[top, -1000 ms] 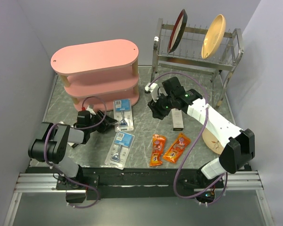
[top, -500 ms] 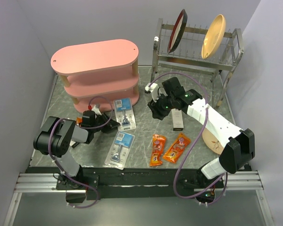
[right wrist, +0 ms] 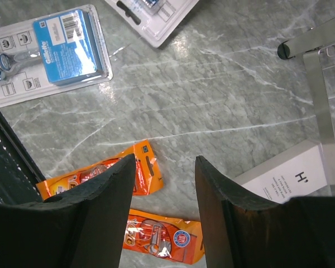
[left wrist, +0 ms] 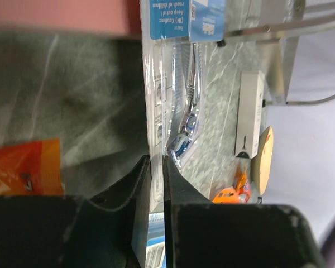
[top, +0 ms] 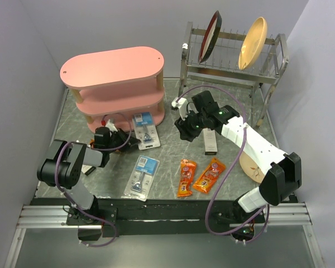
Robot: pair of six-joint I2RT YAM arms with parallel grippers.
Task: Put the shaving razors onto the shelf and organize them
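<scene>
My left gripper (top: 132,139) is shut on the near edge of one razor pack (top: 147,130), a clear blister with a blue-and-white card top. The pack lies low, its card end at the foot of the pink shelf (top: 114,70). In the left wrist view the jaws (left wrist: 157,167) pinch the pack's (left wrist: 181,95) clear rim, with the shelf (left wrist: 61,14) at the top. The second razor pack (top: 142,175) lies flat on the table nearer the front; it also shows in the right wrist view (right wrist: 50,50). My right gripper (top: 185,133) is open and empty above the table (right wrist: 164,167).
Two orange razor packets (top: 199,176) lie front centre. A white-and-black box (top: 210,140) lies beside my right gripper. A metal dish rack (top: 234,67) with two plates stands back right. A beige plate (top: 250,164) lies under the right arm.
My left gripper has carried its razor pack a little back toward the shelf's foot. The right arm and the other pack have not moved.
</scene>
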